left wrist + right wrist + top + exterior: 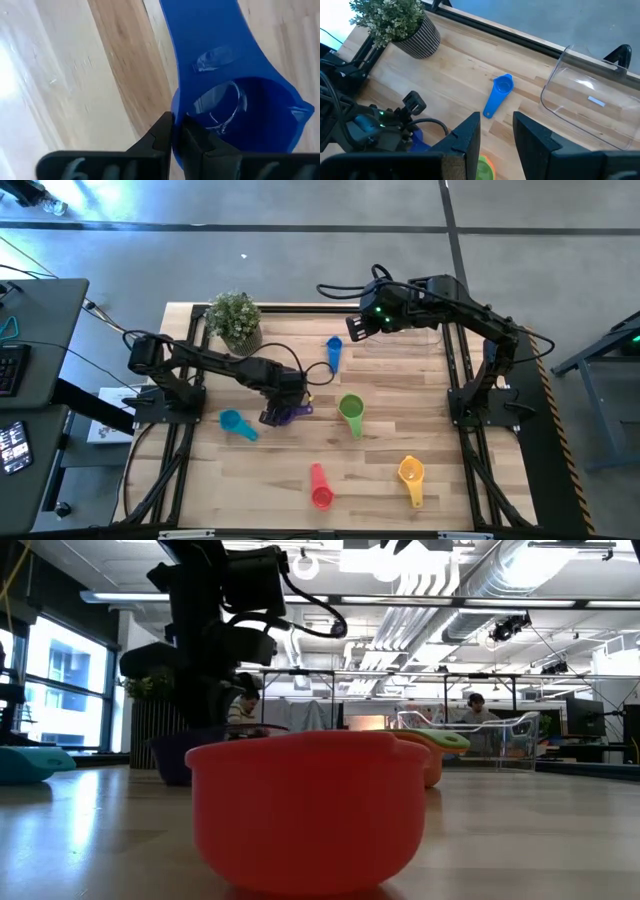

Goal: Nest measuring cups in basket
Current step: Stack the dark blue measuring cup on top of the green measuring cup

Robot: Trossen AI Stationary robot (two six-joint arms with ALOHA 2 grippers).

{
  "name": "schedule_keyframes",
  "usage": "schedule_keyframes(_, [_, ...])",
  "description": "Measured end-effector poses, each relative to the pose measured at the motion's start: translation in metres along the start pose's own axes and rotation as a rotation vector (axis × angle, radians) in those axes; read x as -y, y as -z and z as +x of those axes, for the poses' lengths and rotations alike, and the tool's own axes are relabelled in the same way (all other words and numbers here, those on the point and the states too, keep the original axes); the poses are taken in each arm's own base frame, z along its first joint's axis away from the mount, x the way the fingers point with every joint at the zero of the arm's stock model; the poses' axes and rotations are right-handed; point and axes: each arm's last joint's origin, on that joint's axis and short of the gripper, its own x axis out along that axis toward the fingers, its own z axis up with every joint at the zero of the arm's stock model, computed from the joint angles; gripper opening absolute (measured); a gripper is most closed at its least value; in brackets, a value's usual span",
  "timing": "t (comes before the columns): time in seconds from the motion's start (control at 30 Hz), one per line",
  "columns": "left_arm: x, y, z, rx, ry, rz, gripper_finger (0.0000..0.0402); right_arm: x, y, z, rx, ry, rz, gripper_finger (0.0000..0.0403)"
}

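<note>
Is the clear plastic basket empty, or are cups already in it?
Empty: the right wrist view shows nothing inside the clear rectangular plastic basket; wood shows through its walls.

A blue measuring cup (497, 95) lies mid-frame on the wooden table (460, 70); the clear basket (587, 107) sits right, a potted plant (400, 22) upper left.

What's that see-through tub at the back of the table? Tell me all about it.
The basket is a clear plastic bin, rectangular with rounded corners and low walls, with a small pale patch like a sticker. It sits on the wooden table near its far edge, a little apart from the blue cup. It looks empty.
</note>
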Motion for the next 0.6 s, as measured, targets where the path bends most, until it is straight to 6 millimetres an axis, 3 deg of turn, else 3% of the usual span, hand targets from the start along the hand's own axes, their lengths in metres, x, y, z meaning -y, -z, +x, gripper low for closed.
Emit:
schedule_keyframes(0.37, [0.001, 0.000, -0.001, 0.017, 0.051, -0.038, 0.0073, 0.000, 0.000, 0.000, 0.000, 0.000, -0.004, 0.0108])
schedule_keyframes(0.6, [-0.002, -0.007, -0.015, 0.016, 0.052, -0.048, 0.0102, 0.000, 0.000, 0.000, -0.002, -0.001, -0.015, 0.0108])
